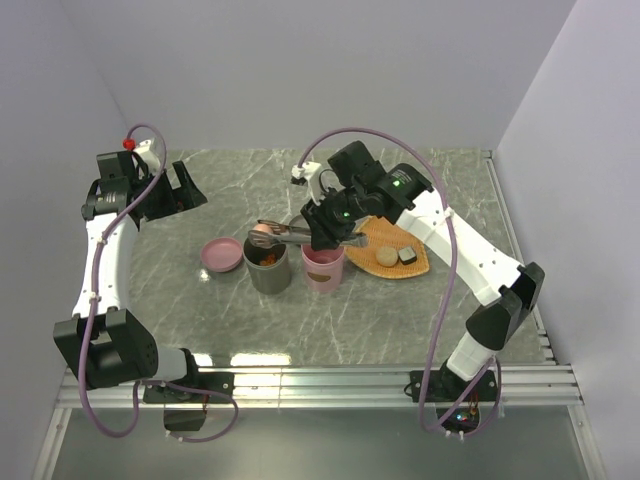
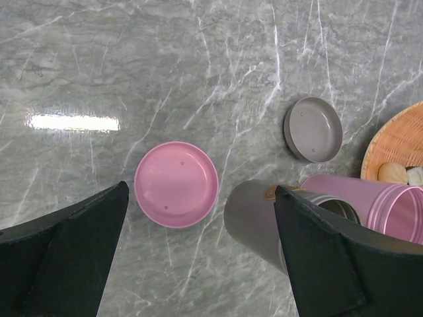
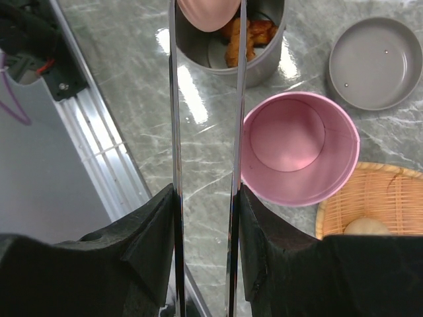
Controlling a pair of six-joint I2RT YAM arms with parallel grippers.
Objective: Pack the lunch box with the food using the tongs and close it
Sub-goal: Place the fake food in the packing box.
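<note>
Two slim shiny arms of metal tongs (image 3: 173, 119), smooth pink ball (image 3: 207, 13) between.

**Two canisters at centre, tray to their right**

In the top view the left canister (image 1: 268, 278) and right canister (image 1: 323, 273) stand side by side mid-frame. Sausage pieces (image 3: 246, 36) lie in the left one. The tongs (image 1: 287, 234) reach over it with a ball (image 3: 208, 12) between their tips. One lid (image 1: 221, 254) lies to the left, and a second lid (image 2: 313, 129) lies behind the canisters. On the right, the woven tray (image 1: 395, 271) carries a round piece (image 1: 386, 257) and a block (image 1: 407, 255).
</note>
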